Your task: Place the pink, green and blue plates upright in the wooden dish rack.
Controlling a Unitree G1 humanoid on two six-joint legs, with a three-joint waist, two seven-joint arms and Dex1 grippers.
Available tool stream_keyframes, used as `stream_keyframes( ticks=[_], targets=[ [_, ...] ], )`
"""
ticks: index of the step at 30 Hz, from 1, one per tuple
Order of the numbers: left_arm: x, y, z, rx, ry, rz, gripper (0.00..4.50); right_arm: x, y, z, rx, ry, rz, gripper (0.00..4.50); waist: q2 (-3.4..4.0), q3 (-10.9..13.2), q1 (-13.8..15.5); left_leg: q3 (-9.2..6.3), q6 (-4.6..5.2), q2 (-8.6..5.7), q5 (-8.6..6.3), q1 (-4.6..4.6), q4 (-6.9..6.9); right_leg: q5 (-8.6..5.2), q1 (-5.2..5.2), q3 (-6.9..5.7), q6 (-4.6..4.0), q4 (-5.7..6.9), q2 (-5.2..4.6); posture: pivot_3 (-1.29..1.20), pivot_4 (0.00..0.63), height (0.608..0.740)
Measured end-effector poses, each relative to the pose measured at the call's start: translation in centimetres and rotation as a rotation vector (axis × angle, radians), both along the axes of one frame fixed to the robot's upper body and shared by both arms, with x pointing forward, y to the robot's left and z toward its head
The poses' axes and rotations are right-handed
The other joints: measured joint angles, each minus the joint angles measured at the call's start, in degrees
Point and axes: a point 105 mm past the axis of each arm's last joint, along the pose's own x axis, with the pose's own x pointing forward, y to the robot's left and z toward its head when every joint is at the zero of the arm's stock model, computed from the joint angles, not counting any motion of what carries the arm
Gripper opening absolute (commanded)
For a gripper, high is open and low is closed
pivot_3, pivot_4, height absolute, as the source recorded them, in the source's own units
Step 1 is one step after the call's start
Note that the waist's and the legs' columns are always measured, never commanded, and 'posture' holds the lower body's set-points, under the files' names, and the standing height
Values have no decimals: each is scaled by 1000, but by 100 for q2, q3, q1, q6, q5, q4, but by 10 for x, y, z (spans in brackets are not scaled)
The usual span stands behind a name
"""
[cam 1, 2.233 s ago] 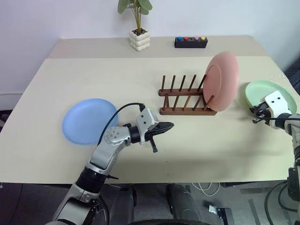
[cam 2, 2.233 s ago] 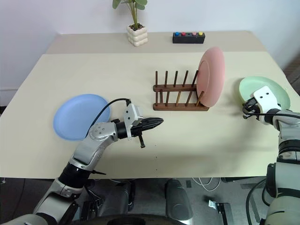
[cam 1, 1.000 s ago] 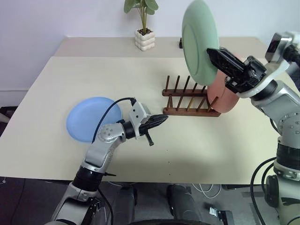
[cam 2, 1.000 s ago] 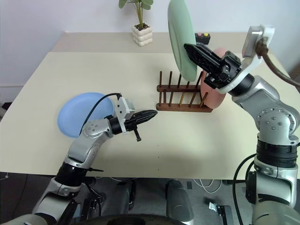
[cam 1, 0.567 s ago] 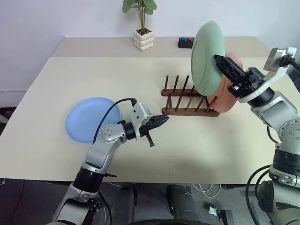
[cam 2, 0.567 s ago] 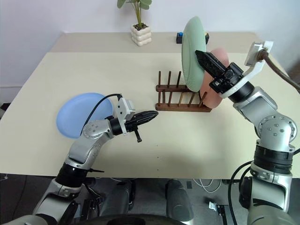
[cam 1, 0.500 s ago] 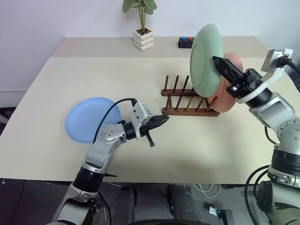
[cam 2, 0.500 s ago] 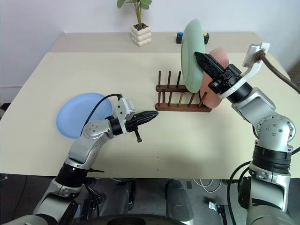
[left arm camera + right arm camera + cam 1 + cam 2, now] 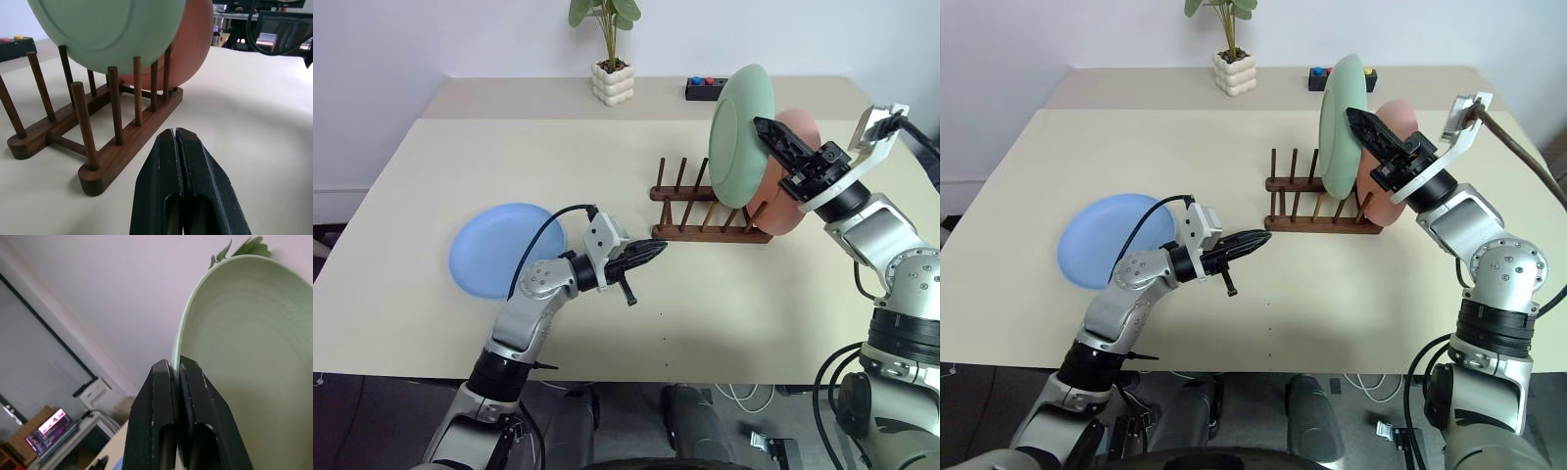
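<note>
My right gripper (image 9: 762, 125) is shut on the rim of the mint green plate (image 9: 739, 137), which it holds upright over the pegs of the wooden dish rack (image 9: 705, 211). The plate's lower edge sits among the peg tops; contact with the rails cannot be made out. The pink plate (image 9: 795, 132) stands upright in the rack's right end, just behind the green one. The blue plate (image 9: 499, 250) lies flat on the table at the left. My left gripper (image 9: 658, 250) is shut on nothing and hovers level in front of the rack (image 9: 122, 147), pointing at it.
A potted plant (image 9: 605, 69) and a black box with coloured buttons (image 9: 703, 88) stand at the back of the beige table (image 9: 754, 304). Bare tabletop stretches in front of the rack and between the rack and the blue plate.
My right gripper has brought the green plate down from high above the rack to just over the pegs beside the pink plate and rolled it. The left arm has stayed still.
</note>
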Motion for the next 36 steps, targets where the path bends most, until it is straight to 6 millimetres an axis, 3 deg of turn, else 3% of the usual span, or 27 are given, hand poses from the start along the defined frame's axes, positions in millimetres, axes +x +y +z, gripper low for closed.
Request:
stream_keyframes(
  ticks=[2, 8, 36],
  targets=[
    [0, 0, 0, 1, 0, 0, 0, 0, 1, -1, 4, 2, 1, 921, 0, 0, 0, 0, 0, 0, 0, 0, 0, 0, 0, 0, 0, 0, 0, 0, 150, 730],
    [0, 0, 0, 1, 0, 0, 0, 1, 1, -1, 5, 5, -2, 3915, 0, 0, 0, 0, 0, 0, 0, -1, 0, -1, 0, 0, -1, 0, 0, 0, 150, 730],
    [0, 0, 0, 0, -1, 1, 0, 2, -3, 1, -286, -105, -85, 3915, 0, 0, 1, 0, 0, 0, 0, -2, -2, -8, -3, 0, -14, -4, 0, 0, 150, 730]
  ],
)
